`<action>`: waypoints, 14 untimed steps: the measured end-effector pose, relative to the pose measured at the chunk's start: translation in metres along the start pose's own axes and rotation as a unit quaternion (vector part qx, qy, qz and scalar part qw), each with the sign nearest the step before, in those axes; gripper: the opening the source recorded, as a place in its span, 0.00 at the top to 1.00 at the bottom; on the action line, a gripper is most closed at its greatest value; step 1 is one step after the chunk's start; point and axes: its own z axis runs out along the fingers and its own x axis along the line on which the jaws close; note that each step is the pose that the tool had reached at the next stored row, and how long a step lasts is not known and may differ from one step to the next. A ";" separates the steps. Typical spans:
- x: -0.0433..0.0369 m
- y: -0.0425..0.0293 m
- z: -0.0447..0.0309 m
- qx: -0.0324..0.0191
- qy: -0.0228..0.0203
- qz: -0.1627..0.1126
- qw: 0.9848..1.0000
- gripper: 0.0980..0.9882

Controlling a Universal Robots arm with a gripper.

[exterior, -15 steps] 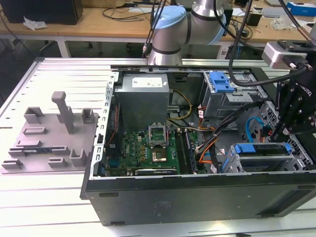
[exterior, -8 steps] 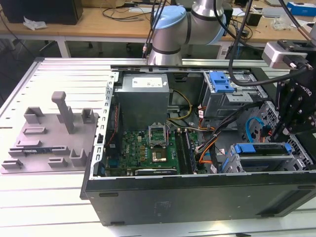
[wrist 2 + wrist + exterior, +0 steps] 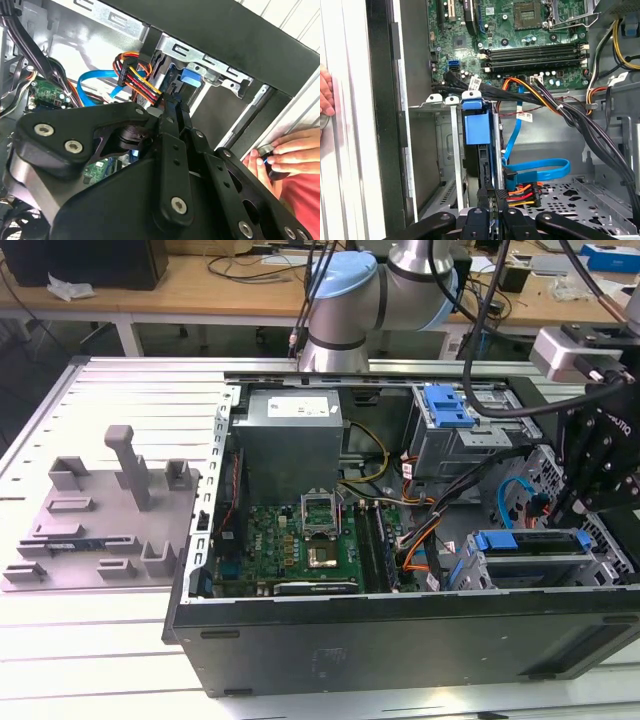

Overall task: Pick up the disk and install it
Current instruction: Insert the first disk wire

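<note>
The pincer (image 3: 490, 202), one pair of slim black fingers on black metal linkage bars studded with silver screws, has its tips drawn close together right at the near end of the disk (image 3: 479, 150); whether they actually clamp it I cannot tell. The disk stands on edge just ahead of the tips, seated in a slot of the grey sheet-metal drive cage (image 3: 437, 150), its bright blue plastic bracket showing as a smooth rectangular block with a dark slab below it. In the exterior view the same disk (image 3: 530, 540) appears as a blue strip lying across the cage, with the gripper's black body (image 3: 600, 465) just above it.

Beside the tips, one connector with a bundle of red, orange, yellow and black wires (image 3: 522, 192) hangs loose, and one flat blue ribbon cable (image 3: 540, 167) loops past it over a perforated metal floor. A thick sheaf of black cables (image 3: 580, 130) crosses diagonally beyond the disk.

Farther out lies one green motherboard (image 3: 520, 35) with four long black memory slots and one square processor socket. In the exterior view a large grey power supply box (image 3: 290, 445) stands past the board, and a second blue-latched bay (image 3: 447, 405) sits beyond the pincer. Outside the black case wall, a person's hand (image 3: 287, 152) rests on the ribbed white table (image 3: 110, 660), fingers touching a small dark round object. One grey plastic fixture (image 3: 100, 515) with upright posts lies well apart.
</note>
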 end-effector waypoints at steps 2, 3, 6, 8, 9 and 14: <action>0.0000 0.0002 0.0000 0.000 0.000 0.000 1.000 0.92; 0.0000 0.0002 0.0001 0.000 0.000 0.000 1.000 0.92; 0.0000 0.0002 0.0002 0.000 0.000 0.000 1.000 0.92; -0.0001 0.0002 0.0005 0.000 0.000 0.000 1.000 0.92; -0.0001 0.0002 0.0007 0.000 0.000 0.000 1.000 0.92; -0.0002 0.0002 0.0019 0.000 0.000 0.000 1.000 0.92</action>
